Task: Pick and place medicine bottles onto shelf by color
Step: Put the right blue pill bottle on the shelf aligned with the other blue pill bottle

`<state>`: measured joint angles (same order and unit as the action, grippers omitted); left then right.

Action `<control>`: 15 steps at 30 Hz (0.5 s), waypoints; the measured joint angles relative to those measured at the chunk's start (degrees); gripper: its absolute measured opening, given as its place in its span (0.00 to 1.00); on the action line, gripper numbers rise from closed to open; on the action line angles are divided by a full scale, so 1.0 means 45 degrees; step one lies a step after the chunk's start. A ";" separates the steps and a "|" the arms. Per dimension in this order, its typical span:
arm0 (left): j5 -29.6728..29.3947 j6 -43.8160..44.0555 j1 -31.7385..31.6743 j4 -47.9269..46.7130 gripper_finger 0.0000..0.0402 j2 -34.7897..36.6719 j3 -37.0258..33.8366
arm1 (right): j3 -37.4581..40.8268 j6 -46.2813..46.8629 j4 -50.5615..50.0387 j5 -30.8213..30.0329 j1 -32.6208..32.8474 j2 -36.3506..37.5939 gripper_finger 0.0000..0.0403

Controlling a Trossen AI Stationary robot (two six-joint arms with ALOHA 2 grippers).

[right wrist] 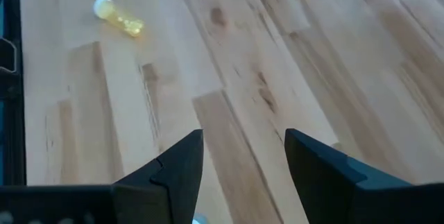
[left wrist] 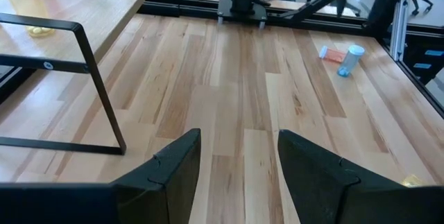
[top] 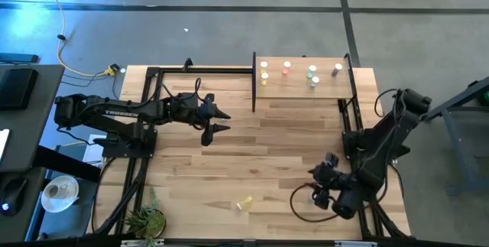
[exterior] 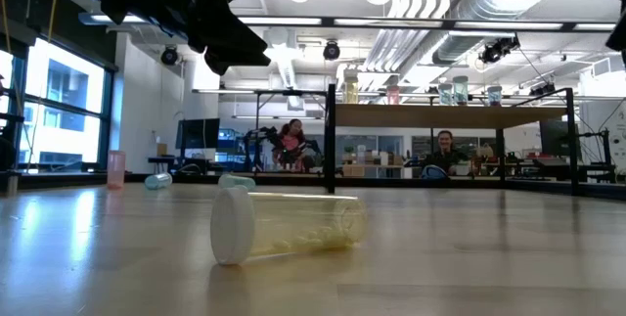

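The shelf (top: 306, 86) stands at the table's far edge. Several medicine bottles stand on it: yellow (top: 264, 73), pink-red (top: 286, 67), teal (top: 312, 76) and purplish (top: 338, 69). A yellow bottle (top: 244, 203) (exterior: 289, 226) (right wrist: 118, 17) lies on its side near the front edge. A pink bottle (left wrist: 331, 54) lies and a teal one (left wrist: 352, 59) stands on the table at the right, close to my right arm. My left gripper (top: 227, 121) (left wrist: 239, 168) hangs open above the table left of the shelf. My right gripper (top: 318, 186) (right wrist: 243, 175) is open above the near right of the table, holding nothing.
The shelf's dark metal post (left wrist: 97, 78) stands close beside my left gripper. A small green plant (top: 145, 218) sits at the near left corner. Bare wooden tabletop (top: 267, 155) lies between the arms. People sit in the room beyond the table (exterior: 293, 140).
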<state>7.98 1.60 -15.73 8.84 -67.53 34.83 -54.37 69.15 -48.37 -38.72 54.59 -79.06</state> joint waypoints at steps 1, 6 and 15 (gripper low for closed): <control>-0.0003 0.0056 0.0000 0.0000 0.46 0.0000 0.0000 | 0.0000 -0.0006 0.0109 -0.0086 0.0084 -0.0073 0.48; -0.0003 0.0228 0.0000 0.0000 0.46 0.0000 0.0000 | 0.0000 -0.0023 0.0592 -0.0371 0.0620 -0.0411 0.48; -0.0003 0.0282 0.0000 0.0000 0.46 0.0000 0.0000 | -0.0005 0.1064 0.0620 -0.0524 0.1492 -0.0521 0.48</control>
<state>7.97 2.87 -15.73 8.84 -67.53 34.83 -54.39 73.94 -45.58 -41.08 61.30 -81.41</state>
